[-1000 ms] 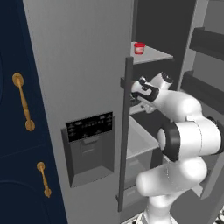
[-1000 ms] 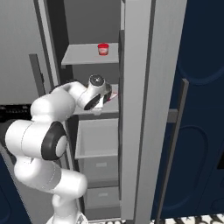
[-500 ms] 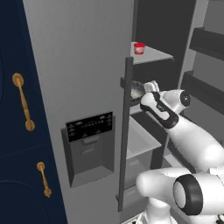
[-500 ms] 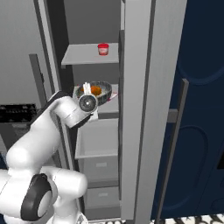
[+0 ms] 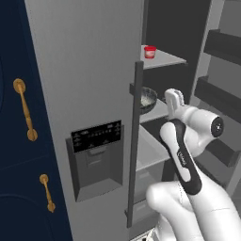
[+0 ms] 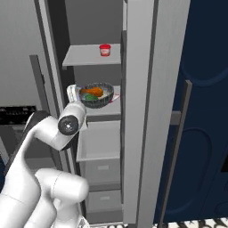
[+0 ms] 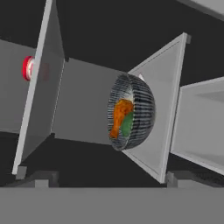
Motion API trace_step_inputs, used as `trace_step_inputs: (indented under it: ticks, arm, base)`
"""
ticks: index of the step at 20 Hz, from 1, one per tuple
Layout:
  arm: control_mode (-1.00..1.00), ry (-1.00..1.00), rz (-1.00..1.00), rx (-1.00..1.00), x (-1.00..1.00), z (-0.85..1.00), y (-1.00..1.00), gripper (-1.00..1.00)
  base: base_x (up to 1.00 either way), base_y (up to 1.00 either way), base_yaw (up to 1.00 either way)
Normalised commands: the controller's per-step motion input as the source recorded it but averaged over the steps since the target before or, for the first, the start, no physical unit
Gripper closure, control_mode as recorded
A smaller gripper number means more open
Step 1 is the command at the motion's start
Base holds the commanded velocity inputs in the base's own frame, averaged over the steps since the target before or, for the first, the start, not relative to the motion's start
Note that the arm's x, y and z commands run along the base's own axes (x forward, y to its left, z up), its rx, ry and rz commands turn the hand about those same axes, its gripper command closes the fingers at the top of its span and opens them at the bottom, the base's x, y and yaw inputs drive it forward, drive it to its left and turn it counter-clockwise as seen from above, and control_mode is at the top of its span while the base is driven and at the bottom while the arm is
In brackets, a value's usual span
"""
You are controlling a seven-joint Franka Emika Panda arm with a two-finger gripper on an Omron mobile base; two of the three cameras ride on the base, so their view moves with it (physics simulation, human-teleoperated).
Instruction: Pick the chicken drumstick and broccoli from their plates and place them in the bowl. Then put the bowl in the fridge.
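Left base view, left to right: navy cabinets [image 5: 19,155] with brass handles [image 5: 26,115]; the grey door of the fridge [image 5: 89,75], carrying a dark dispenser panel [image 5: 96,136] and a long vertical bar handle [image 5: 134,141] that crosses in front of the open compartment. Behind the bar stands the bowl [image 5: 148,98] on a middle shelf [image 5: 157,110]; a small red cup [image 5: 149,52] sits on the shelf above. The gripper [image 5: 173,98] is just right of the bowl and clear of it, its jaws released and grasping nothing.

Right base view, left to right: the white arm, then the gripper [image 6: 72,92] at the bowl's [image 6: 95,95] left rim; the fridge's inner wall [image 6: 142,111] stands close on the right. The red cup [image 6: 104,50] rests one shelf higher, drawers [image 6: 102,167] lie below.

Contents: in the hand view, which is rolled sideways, the bowl [image 7: 131,111] holds the chicken drumstick [image 7: 120,114] and, touching it, the broccoli [image 7: 127,124]; both lie inside the ribbed wall, on the shelf [image 7: 85,103]
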Motion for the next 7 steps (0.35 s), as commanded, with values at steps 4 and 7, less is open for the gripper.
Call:
trace_step_inputs:
  ticks: [4, 7]
  arm:
    - [-1.0, 0.0, 0.0, 0.04, -1.0, 1.0, 0.0, -1.0]
    - [-1.0, 0.0, 0.0, 0.04, -1.0, 1.0, 0.0, -1.0]
  base:
    - [0.0, 0.0, 0.0]
    - [0.0, 0.0, 0.0]
